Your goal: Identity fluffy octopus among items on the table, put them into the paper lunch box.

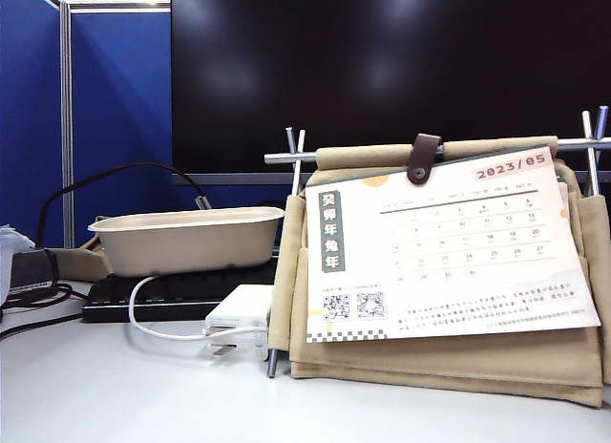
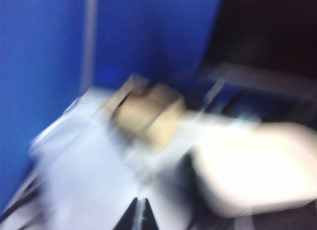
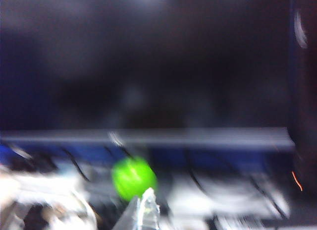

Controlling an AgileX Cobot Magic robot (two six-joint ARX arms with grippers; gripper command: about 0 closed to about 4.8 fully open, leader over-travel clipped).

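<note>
Ahead of the left gripper [image 2: 138,219] – its jaws too smeared to call spread or closed – sits the paper lunch box [image 2: 257,165], empty-looking in the exterior view. The right gripper [image 3: 143,210], fingers pressed together on nothing, points past a green ball [image 3: 132,176]. The fluffy octopus shows clearly nowhere; a pale lump [image 1: 8,252] well beyond the box from either gripper may be it. Being plush, it should be light, squashy and unbreakable – pinch deep across the dome head.

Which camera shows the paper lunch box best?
The exterior view: the paper lunch box is sharp there, sitting on a black keyboard. The left wrist view shows only a pale blur. The right wrist view doesn't show it.
</note>
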